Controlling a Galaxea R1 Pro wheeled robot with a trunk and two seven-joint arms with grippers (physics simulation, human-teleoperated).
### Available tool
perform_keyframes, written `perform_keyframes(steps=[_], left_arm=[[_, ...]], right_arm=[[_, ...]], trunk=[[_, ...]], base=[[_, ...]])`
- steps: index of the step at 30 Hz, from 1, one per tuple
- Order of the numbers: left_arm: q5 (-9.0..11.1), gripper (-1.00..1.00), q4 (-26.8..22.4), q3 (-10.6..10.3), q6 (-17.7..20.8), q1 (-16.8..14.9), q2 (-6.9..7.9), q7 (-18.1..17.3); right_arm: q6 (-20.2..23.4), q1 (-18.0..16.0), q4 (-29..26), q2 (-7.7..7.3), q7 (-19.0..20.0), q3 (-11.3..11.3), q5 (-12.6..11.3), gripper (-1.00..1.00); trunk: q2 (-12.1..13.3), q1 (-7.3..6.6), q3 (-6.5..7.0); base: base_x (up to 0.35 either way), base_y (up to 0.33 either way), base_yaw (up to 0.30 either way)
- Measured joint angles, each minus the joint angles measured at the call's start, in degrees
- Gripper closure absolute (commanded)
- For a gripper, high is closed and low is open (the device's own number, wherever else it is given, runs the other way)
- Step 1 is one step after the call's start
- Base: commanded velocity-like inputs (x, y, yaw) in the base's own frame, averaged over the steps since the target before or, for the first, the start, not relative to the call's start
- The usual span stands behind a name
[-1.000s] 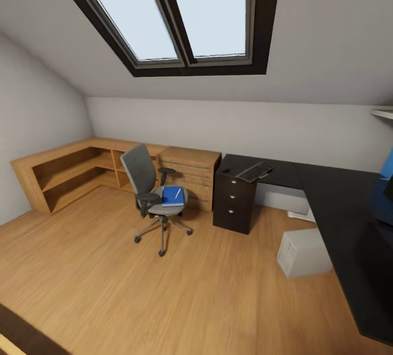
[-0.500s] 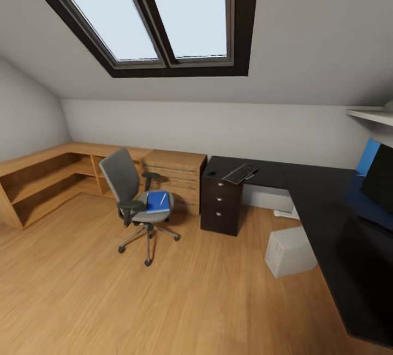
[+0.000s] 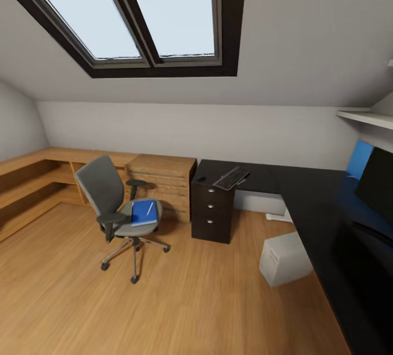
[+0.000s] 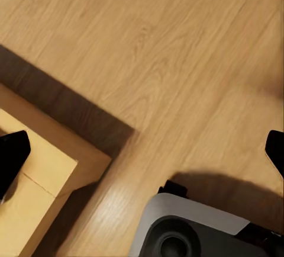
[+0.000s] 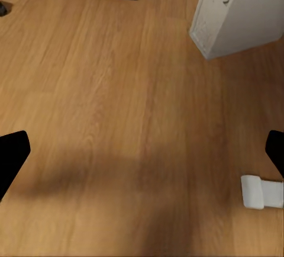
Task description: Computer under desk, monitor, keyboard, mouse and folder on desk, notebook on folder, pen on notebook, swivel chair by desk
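The robot stood out on the wooden floor (image 3: 180, 300), facing the corner of the room, with both arms hanging over bare boards. The left gripper (image 4: 142, 150) was spread wide with nothing between its black fingertips (image 4: 12, 156), and the right gripper (image 5: 142, 156) was equally wide and empty. The swivel chair (image 3: 117, 207) stood well apart from the desk (image 3: 327, 213), near the light-wood dresser (image 3: 161, 180). On its seat lay the blue folder (image 3: 143, 213) with the pen (image 3: 149, 208) resting across it; I could not make out the notebook. The keyboard (image 3: 231, 178) lay on the desk top above the drawers, with a small dark shape, probably the mouse (image 3: 201, 179), near the desk's end. The computer (image 3: 284, 259) stood on the floor at the desk's edge, and the monitor (image 3: 376, 183) showed at the far right on the desk. The folder looked thin, stiff and light, likely slippery on the seat, so I judged it best pinched at an overhanging edge. The pen would roll off if the folder tilted, so it probably wanted lifting separately by its middle.
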Motion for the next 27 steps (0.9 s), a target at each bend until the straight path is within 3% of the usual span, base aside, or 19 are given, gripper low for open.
perform_keyframes(steps=[14, 18, 27], left_arm=[[0.00, -1.00, 0.00, 0.00, 0.07, 0.00, 0.01, 0.00], [0.05, -1.00, 0.00, 0.08, 0.07, 0.00, 0.08, 0.01], [0.16, -1.00, 0.01, 0.28, -0.02, 0.00, 0.01, -0.03]], right_arm=[[0.03, 0.01, 0.00, 0.14, 0.00, 0.11, -0.08, -1.00], [-1.41, 0.00, 0.00, 1.10, -0.01, 0.13, 0.12, -1.00], [-1.87, 0.01, 0.17, 1.27, -0.07, 0.07, 0.08, -1.00]], trunk=[[0.00, 0.00, 0.00], [0.00, 0.00, 0.00], [0.00, 0.00, 0.03]], base=[[0.333, 0.000, -0.001], [0.333, 0.000, 0.000], [0.334, 0.000, -0.066]])
